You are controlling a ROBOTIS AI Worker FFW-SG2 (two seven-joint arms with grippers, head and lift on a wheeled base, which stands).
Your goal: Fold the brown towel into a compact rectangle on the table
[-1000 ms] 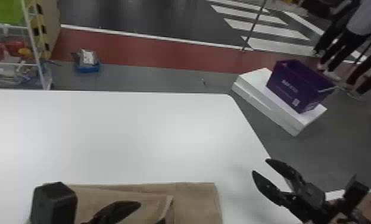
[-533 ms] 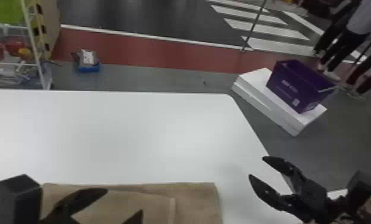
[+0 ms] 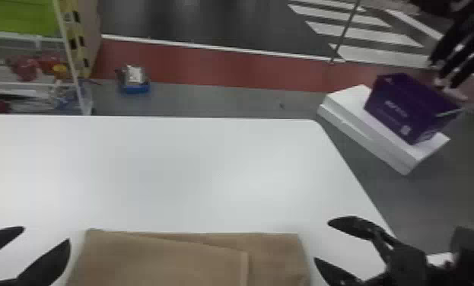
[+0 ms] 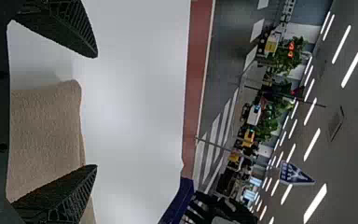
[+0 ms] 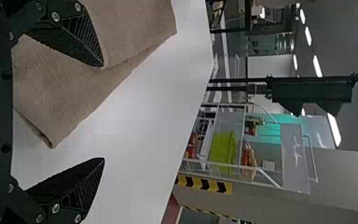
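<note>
leftward we draw our left gripper [image 3: 46,234], spread wide like our right gripper [image 3: 322,241], the brown towel [image 3: 163,262] between them, and a pinch catching too few layers could skew the fold.

The white table [image 3: 178,171] carries the partly folded brown towel [image 3: 163,262].

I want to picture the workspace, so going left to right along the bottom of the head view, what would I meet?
Left gripper, fingers open → brown towel on the table → right gripper, also open.
</note>
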